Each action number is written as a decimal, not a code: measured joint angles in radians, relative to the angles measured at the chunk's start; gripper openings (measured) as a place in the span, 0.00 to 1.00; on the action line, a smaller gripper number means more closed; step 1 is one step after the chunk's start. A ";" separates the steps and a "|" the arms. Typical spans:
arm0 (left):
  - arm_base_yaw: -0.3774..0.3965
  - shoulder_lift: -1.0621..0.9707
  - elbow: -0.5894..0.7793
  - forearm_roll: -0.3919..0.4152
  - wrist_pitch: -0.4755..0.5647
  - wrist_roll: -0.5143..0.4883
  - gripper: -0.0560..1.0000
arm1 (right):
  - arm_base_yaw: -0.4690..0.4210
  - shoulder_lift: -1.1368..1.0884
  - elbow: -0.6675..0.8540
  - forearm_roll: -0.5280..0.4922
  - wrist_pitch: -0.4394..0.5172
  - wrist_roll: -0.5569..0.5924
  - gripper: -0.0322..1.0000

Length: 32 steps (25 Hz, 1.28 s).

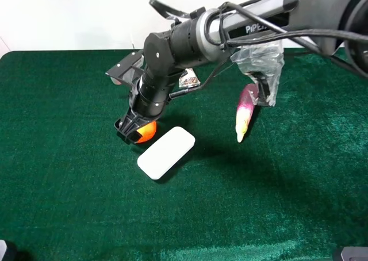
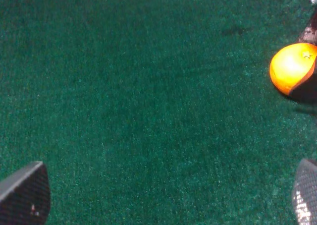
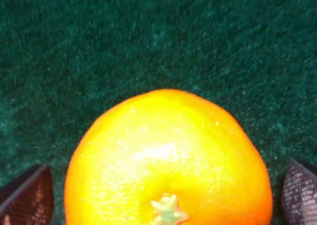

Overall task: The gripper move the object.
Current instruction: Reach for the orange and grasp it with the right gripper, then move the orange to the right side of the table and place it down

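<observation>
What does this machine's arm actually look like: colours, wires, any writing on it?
The arm is built of chunky, rounded black joints and a silver tube bearing lettering that starts "PIPE". Black cables loop along it. Its black tool ends in dark fingers with grid-textured pads.

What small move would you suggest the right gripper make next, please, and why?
Probably close the right gripper on the orange: the wrist view shows it centred between the fingers, which stand wide apart on either side, with the orange resting on the green cloth.
</observation>
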 joint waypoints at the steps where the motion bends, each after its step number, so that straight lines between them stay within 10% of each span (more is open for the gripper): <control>1: 0.000 0.000 0.000 0.000 0.000 0.000 0.99 | 0.000 0.005 0.000 0.000 -0.001 0.000 0.70; 32: 0.000 0.000 0.000 0.000 0.000 0.000 0.99 | 0.000 0.017 0.000 0.003 -0.017 0.000 0.56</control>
